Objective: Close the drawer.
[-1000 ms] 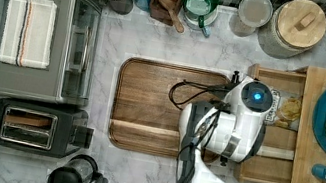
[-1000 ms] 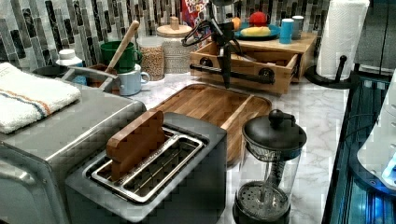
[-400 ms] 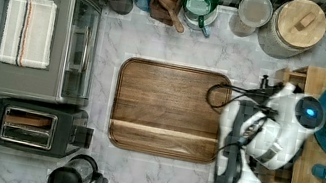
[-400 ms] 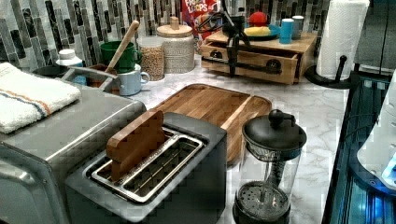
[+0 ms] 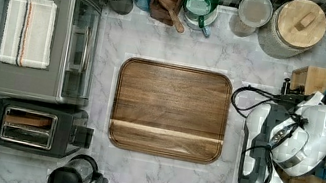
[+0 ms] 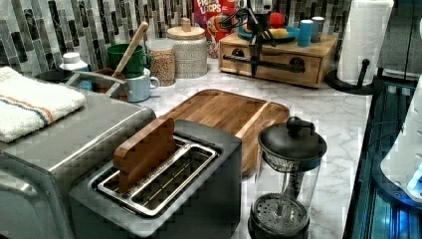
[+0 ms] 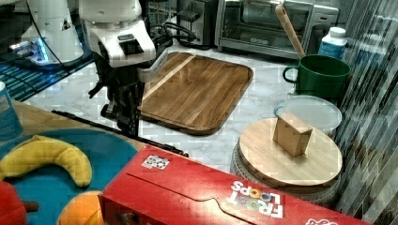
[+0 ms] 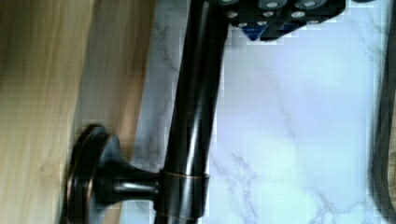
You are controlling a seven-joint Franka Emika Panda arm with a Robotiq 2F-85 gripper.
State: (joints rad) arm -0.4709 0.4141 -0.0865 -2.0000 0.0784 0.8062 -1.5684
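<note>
Drawer (image 6: 271, 63) sits pushed into its light-wood cabinet (image 6: 323, 49) at the far end of the marble surface (image 6: 318, 114) in the left view, its front flush with the cabinet face. In the top view this cabinet stands at the top view's right edge, and the drawer front faces the top view's left, toward the brown board (image 5: 170, 110). The long black bar handle (image 6: 278, 63) runs level across the drawer front, its long axis parallel to the cabinet's face; in the right view the same handle (image 7: 117, 127) shows as a thin dark line slanting along the cabinet's edge. In the wrist view the handle (image 8: 194, 116) is a thick dark rod standing off the wood front on a round-footed post (image 8: 107, 184), with marble behind it.

The pincer (image 6: 256, 52) hangs down in front of the drawer at the handle, near the middle of its length. In the right view the pincer (image 7: 126, 117) points downward right at the bar. Its fingers are together.

A blue plate (image 7: 108, 154) with a banana (image 7: 47, 159) lies on the cabinet top. A cereal box (image 7: 225, 197) stands just beside it.
</note>
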